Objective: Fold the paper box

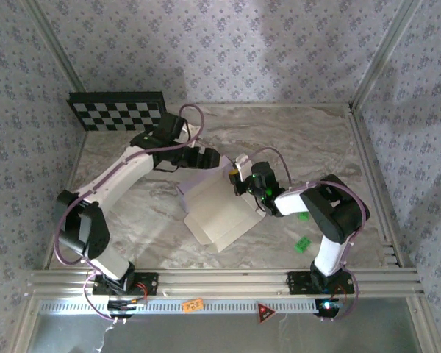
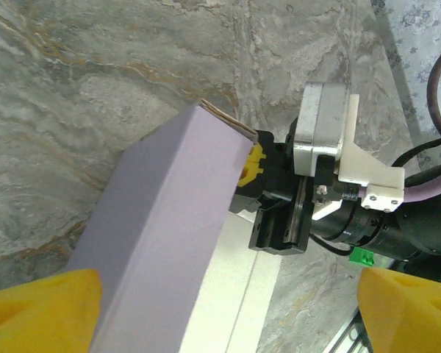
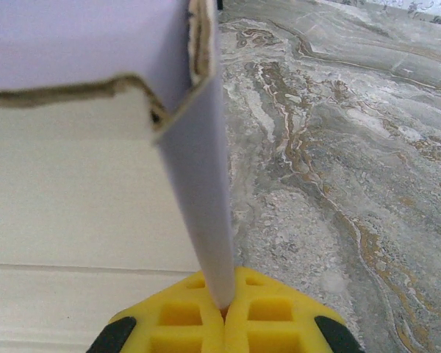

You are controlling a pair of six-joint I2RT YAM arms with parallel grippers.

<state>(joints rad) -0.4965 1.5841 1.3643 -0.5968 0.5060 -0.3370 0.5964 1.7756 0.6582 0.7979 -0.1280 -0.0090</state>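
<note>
Sitting in the back left corner of the table [image 1: 316, 140], a black and white checkerboard panel [image 1: 117, 110] is resting by the wall. Next to it, the left arm [image 1: 121, 173] is lying out across the table. The left gripper [image 1: 219, 160] is hanging just beside the far side of the paper box [image 1: 217, 213]. In the left wrist view, its two yellow fingers [image 2: 40, 309] are standing wide apart, one at each bottom corner, and they are squeezing nothing. The purple wall [image 2: 169, 243] of the box is running up between them. I cannot tell if either finger is touching it.

The paper box is sitting in the middle of the table, half folded, with its pale inside showing.

On the right, the right gripper [image 1: 237, 176] is pinching the far corner of the box. In the right wrist view, its yellow fingers are pressing shut on the thin bottom edge of the purple wall. Further right, small green blocks [image 1: 303, 244] are lying on the table, well apart from the box.
</note>
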